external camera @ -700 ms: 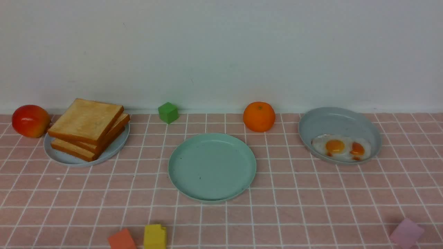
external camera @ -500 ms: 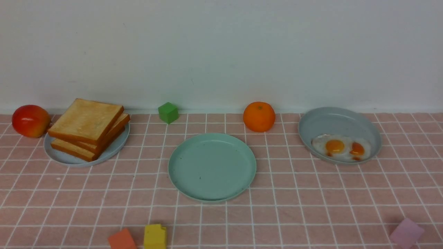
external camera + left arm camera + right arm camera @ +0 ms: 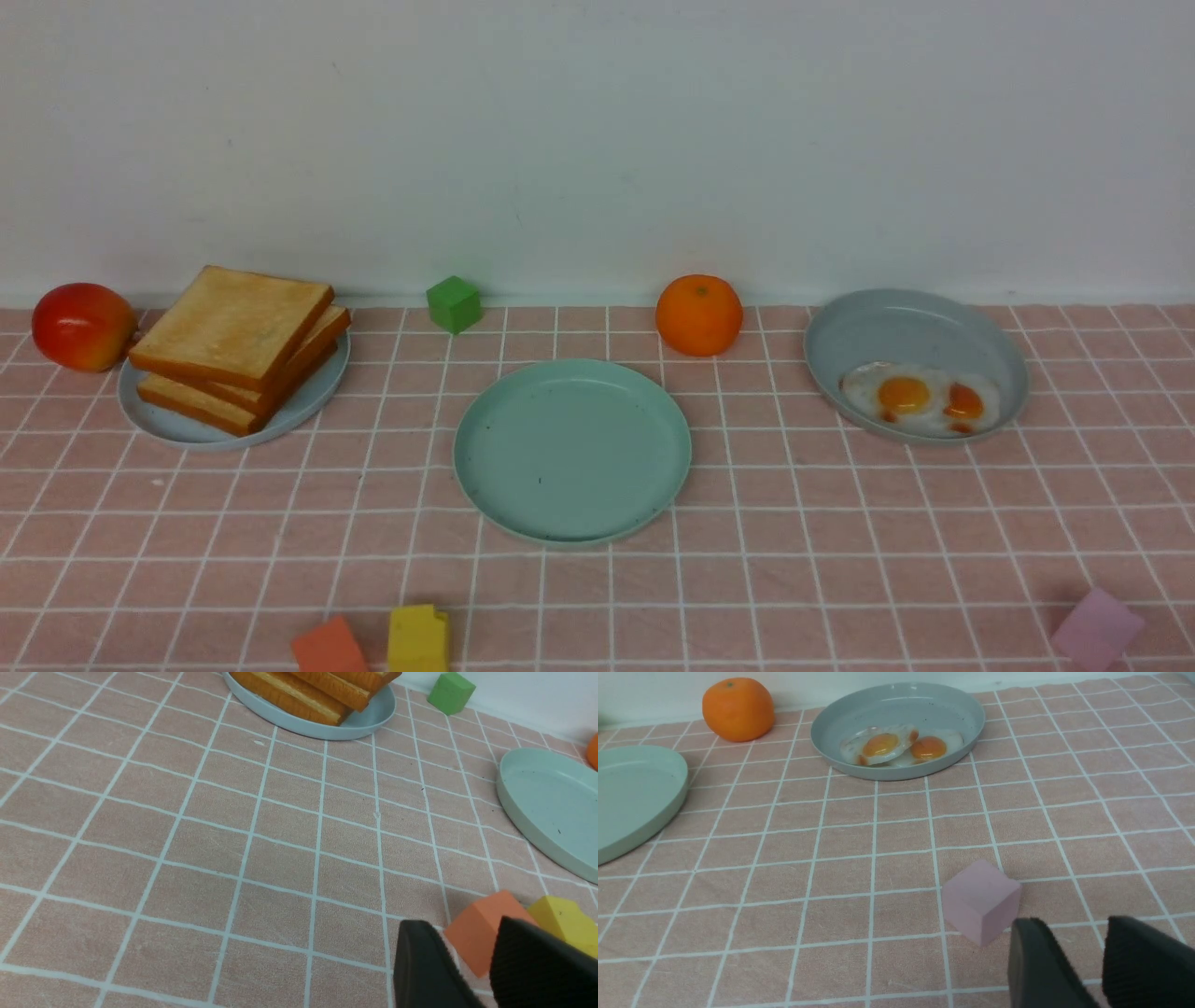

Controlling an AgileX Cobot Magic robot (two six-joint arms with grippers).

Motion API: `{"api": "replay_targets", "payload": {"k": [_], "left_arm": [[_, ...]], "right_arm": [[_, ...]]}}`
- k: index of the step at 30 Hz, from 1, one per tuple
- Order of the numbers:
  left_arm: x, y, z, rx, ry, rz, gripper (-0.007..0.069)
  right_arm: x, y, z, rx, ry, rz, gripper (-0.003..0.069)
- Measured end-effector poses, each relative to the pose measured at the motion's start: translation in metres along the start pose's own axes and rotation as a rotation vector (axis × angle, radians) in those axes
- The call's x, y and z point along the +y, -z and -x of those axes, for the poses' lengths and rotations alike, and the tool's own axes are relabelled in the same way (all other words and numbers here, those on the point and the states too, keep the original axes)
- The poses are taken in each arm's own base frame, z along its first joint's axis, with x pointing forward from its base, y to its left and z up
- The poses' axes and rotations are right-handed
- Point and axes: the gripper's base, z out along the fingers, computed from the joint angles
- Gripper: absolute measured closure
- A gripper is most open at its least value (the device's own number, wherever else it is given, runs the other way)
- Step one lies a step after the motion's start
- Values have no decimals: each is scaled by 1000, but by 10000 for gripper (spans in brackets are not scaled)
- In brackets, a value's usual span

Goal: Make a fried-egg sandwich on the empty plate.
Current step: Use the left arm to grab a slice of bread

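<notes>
The mint-green empty plate (image 3: 571, 448) lies at the table's centre with nothing on it; it also shows in the left wrist view (image 3: 546, 798) and the right wrist view (image 3: 630, 793). Three toast slices (image 3: 233, 341) are stacked on a pale blue-grey plate (image 3: 187, 432) at the left. Two overlapping fried eggs (image 3: 920, 401) lie in a grey-blue dish (image 3: 896, 322) at the right. No sandwich is assembled. My left gripper (image 3: 462, 927) is open and empty, low by the near edge. My right gripper (image 3: 1071, 924) is open and empty, near the front right. Neither shows in the front view.
A red apple (image 3: 82, 327) sits left of the toast plate. A green cube (image 3: 454, 303) and an orange fruit (image 3: 698, 315) stand by the back wall. An orange block (image 3: 327, 646) and a yellow block (image 3: 417, 637) lie near the left gripper, a pink cube (image 3: 980, 900) near the right.
</notes>
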Motion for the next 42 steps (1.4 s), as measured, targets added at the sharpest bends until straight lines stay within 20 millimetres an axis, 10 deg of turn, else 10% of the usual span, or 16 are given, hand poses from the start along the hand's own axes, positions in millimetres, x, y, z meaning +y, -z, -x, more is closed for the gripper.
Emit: {"api": "replay_targets", "payload": {"k": [18, 26, 34, 42], "left_arm": [[-7, 11, 43, -441, 710, -252, 387], [-31, 34, 83, -323, 366, -212, 505], [-54, 11, 124, 43, -53, -130, 638], [-81, -30, 144, 510, -245, -113, 638]], "right_arm": [[0, 0, 0, 0, 0, 0, 418], [0, 0, 0, 0, 0, 0, 418], [0, 0, 1, -12, -14, 3, 418], [4, 2, 19, -212, -553, 107, 418]]}}
